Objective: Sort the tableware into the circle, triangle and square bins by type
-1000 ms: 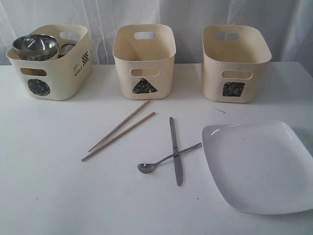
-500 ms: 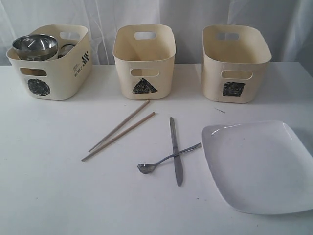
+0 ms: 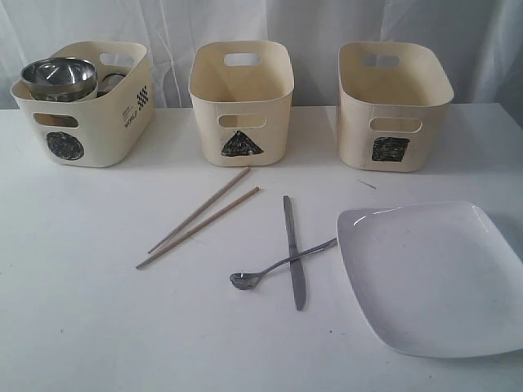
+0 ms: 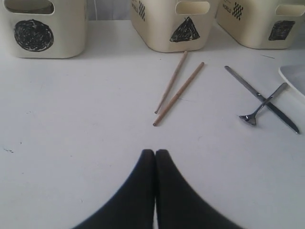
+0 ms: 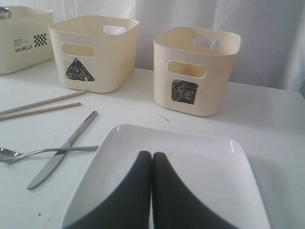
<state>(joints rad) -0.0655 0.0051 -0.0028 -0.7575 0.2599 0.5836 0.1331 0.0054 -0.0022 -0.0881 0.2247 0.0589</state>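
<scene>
With jaws closed on nothing, the left gripper (image 4: 155, 155) hangs over the table (image 3: 73, 310) and the right gripper (image 5: 152, 157) over the white square plate (image 3: 433, 278) by the right edge, while chopsticks (image 3: 200, 216) and the crossed knife (image 3: 292, 245) and spoon (image 3: 278, 265) lie mid-table and the steel bowl (image 3: 59, 75) sits in the circle bin (image 3: 98, 122) at the back left corner.

Place: staged test setup, more lab than home kitchen.
Backdrop: plain white curtain (image 3: 327, 20) hung right behind the table (image 3: 82, 327).
Surface: plain white top, evenly lit.
Markers: three matching cream tubs in a row, with hand-scribbled signs on the fronts: circle bin (image 3: 106, 131), triangle bin (image 3: 204, 122), square bin (image 3: 425, 131).
Props: chopsticks (image 3: 200, 219), knife (image 3: 290, 237), spoon (image 3: 261, 272) and plate (image 3: 425, 278), laid loose and spread out in front of the tubs.
</scene>
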